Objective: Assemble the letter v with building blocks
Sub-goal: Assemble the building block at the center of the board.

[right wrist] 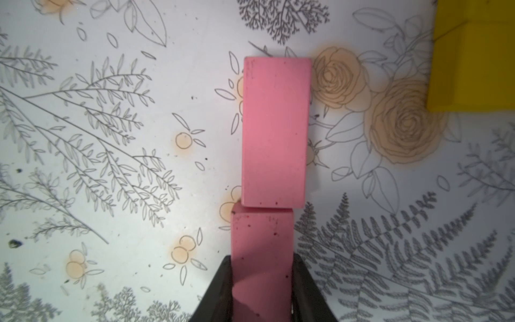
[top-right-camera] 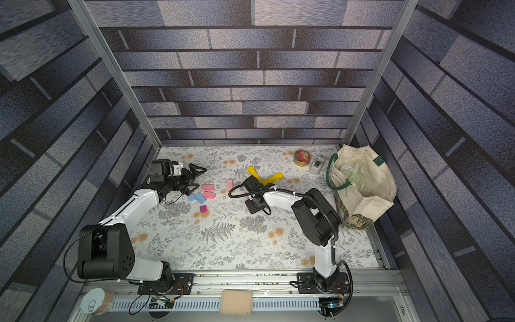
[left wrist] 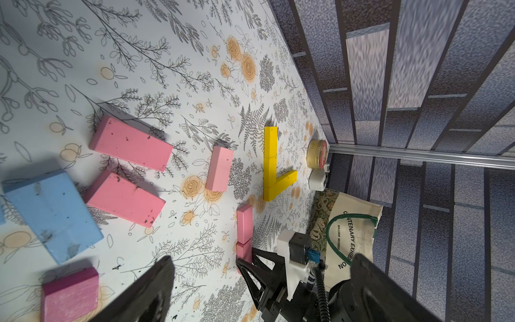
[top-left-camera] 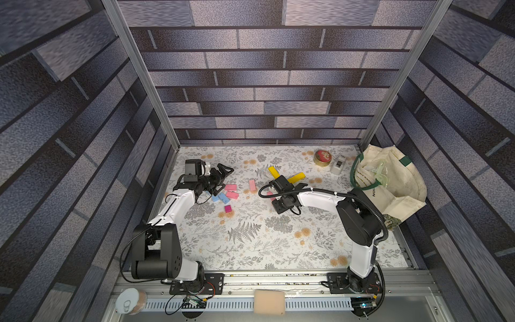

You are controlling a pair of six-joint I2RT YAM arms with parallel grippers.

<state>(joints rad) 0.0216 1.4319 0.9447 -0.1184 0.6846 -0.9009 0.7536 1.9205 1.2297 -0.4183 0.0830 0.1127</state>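
Yellow blocks [top-left-camera: 297, 176] lie in an angled V-like shape in the middle back, also seen from the left wrist [left wrist: 270, 161]. My right gripper [right wrist: 262, 287] is shut on a pink block [right wrist: 262, 245] lying flat on the table. That block's far end touches a second pink block [right wrist: 276, 131], which lies in line with it and points toward the yellow corner [right wrist: 473, 55]. My left gripper [top-left-camera: 223, 179] hangs open over the left side. Near it lie loose pink blocks [top-left-camera: 230, 187], blue blocks [top-left-camera: 219, 197] and a magenta cube [top-left-camera: 228, 208]. Another pink block [top-left-camera: 252, 185] lies between the two arms.
A round red-and-gold tin [top-left-camera: 323, 158] and a small white-grey box [top-left-camera: 338, 164] stand at the back right. A cream tote bag [top-left-camera: 390, 178] fills the right edge. On the front rail sit a sponge [top-left-camera: 269, 301] and a can [top-left-camera: 131, 301].
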